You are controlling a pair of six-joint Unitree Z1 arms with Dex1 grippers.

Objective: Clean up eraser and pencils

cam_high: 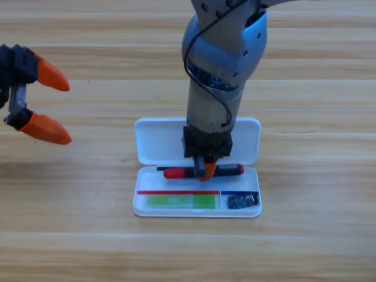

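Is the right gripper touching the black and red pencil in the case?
Touching. In the high view the right gripper lies directly across the black and red pencil in the case, no gap visible.

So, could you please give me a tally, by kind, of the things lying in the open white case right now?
Pencils: 2, the black and red pencil under the right gripper and the green pencil
Erasers: 1, the dark eraser
Total: 3, all in the white case

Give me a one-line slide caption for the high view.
Right gripper lowers the black-and-red pencil into the open white case beside green pencil and eraser; left gripper waits open.
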